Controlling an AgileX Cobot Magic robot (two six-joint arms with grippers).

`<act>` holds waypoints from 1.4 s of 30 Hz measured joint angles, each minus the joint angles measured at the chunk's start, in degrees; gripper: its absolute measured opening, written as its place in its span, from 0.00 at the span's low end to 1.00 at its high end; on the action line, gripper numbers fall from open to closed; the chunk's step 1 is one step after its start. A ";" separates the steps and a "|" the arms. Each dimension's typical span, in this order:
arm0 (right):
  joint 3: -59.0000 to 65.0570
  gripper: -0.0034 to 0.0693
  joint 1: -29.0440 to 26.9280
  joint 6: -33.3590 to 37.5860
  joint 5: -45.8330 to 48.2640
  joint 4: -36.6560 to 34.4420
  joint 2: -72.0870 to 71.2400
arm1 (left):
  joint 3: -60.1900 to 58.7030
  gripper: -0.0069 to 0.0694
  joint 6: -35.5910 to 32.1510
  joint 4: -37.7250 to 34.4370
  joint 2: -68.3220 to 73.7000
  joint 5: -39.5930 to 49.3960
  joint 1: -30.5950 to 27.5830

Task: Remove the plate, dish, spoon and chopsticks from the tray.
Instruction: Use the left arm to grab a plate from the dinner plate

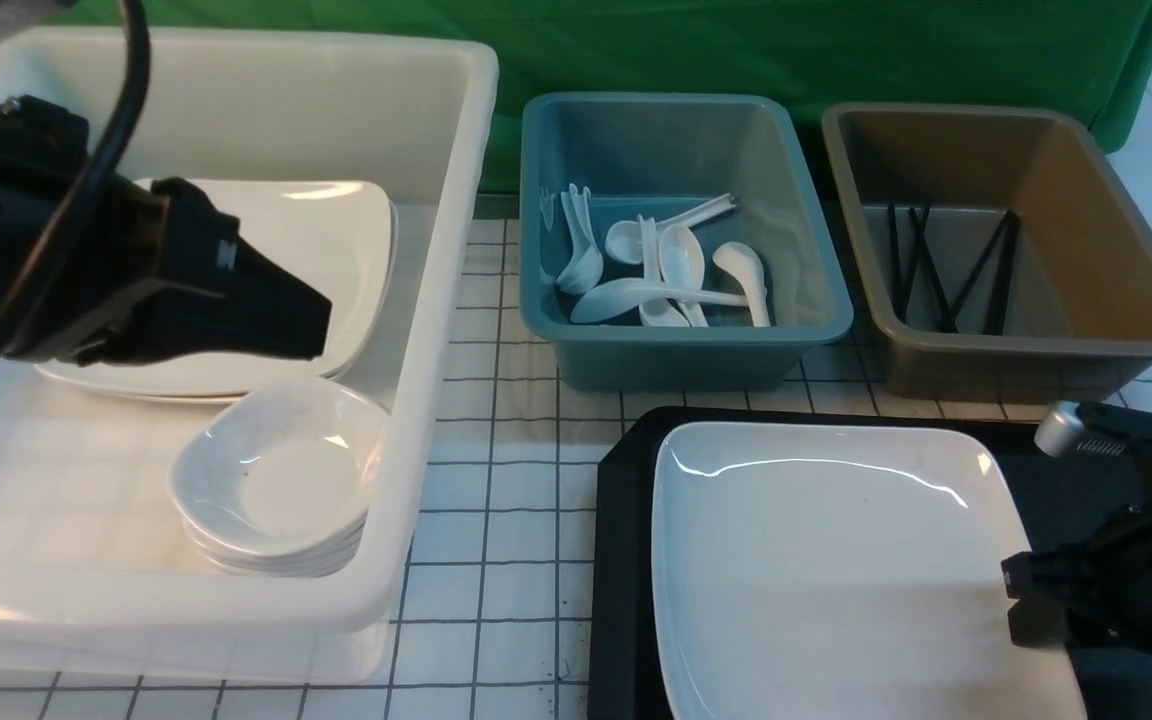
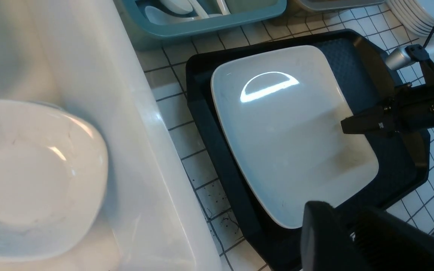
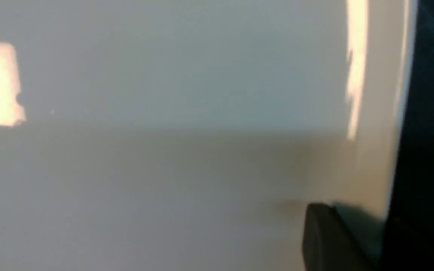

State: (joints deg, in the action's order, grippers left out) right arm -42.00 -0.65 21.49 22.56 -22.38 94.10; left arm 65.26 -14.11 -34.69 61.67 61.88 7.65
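Reaching over the tray (image 1: 626,470), the right gripper (image 1: 1021,600) sets a finger (image 3: 326,233) on the rim of the plate (image 1: 816,560) to lift it, clamped or not I cannot tell, while the left gripper (image 1: 321,325) hangs slightly parted, empty.

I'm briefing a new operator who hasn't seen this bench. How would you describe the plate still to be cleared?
Find the black tray in front of the blue bin and brown bin. The plate is the large white one filling most of it. Similar plates sit stacked in the cream tub to the left; this one lies alone on black.
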 joint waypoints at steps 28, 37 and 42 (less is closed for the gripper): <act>-3.10 0.68 -3.71 -30.04 13.37 32.42 -8.92 | -19.84 0.31 -3.18 -15.78 2.09 -4.48 1.49; -12.29 0.50 -3.71 -27.52 28.25 32.70 -19.71 | -19.90 0.37 1.55 -15.94 9.26 -17.81 23.60; -12.35 0.35 -3.71 -27.22 29.83 32.74 -23.79 | -18.51 0.43 3.53 -15.94 17.85 -22.15 32.31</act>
State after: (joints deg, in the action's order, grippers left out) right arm -54.36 -4.36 -5.73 52.39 10.36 70.31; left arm 46.74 -10.59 -50.64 79.52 39.74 39.96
